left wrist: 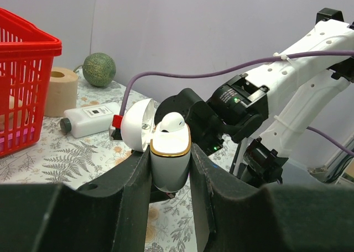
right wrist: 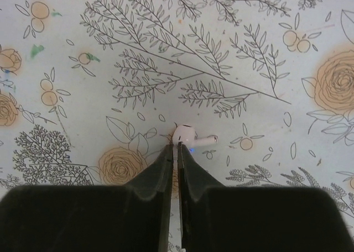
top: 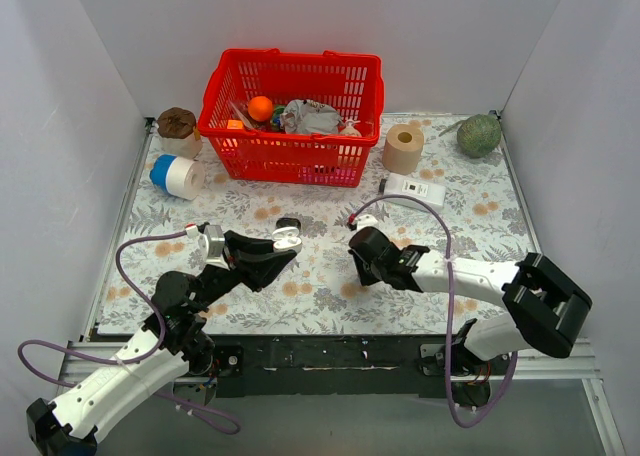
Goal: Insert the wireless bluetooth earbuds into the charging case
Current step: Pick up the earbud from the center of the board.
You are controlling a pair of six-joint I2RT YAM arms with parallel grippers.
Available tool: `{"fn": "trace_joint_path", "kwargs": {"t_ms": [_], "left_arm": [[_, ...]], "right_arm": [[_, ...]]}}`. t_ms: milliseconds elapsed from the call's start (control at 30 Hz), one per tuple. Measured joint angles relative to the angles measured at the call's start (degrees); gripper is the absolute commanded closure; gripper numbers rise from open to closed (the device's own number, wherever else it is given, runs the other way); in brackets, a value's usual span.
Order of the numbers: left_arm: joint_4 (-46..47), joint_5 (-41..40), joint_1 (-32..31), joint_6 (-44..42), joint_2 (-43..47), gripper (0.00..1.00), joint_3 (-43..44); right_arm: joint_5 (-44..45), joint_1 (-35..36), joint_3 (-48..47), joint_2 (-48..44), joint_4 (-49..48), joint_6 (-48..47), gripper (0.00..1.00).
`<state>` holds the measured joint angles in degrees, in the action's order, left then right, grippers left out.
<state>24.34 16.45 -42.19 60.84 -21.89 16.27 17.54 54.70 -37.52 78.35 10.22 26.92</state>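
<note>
Left end effector (left wrist: 170, 172) clamps charging case (left wrist: 171, 147); right end effector (right wrist: 177, 150) near-closed, maybe touching earbud (right wrist: 187, 136).

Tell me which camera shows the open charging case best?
The left wrist view: the charging case fills the centre, lid open, one white earbud seated, clamped by the left gripper. The top external view shows it small; the right wrist view misses it.

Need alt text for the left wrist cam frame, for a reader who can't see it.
The left gripper clamps a white charging case with its lid open and one white earbud seated inside. Behind it are the right arm, a red basket and a white bottle on a floral cover.
</note>
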Motion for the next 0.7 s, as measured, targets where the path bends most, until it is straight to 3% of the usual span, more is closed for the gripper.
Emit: {"fn": "trace_joint_path", "kwargs": {"t_ms": [233,533,700], "left_arm": [[0.1,-0.2,0.0,0.0,0.0,1.0,-0.6],[0.3,-0.6,0.0,0.0,-0.7,1.0,-0.9],[0.7,-0.6,0.0,0.0,-1.2,1.0,-1.0]], "right_arm": [[-2.6,-1.9,-4.5,6.1,-1.4,-1.9,0.84],[-3.8,-5.0,-7.1,5.0,-2.6,-4.6,0.53],[-7.4,-8.3,-7.0,1.1,-3.4,-7.8,0.44]]}}
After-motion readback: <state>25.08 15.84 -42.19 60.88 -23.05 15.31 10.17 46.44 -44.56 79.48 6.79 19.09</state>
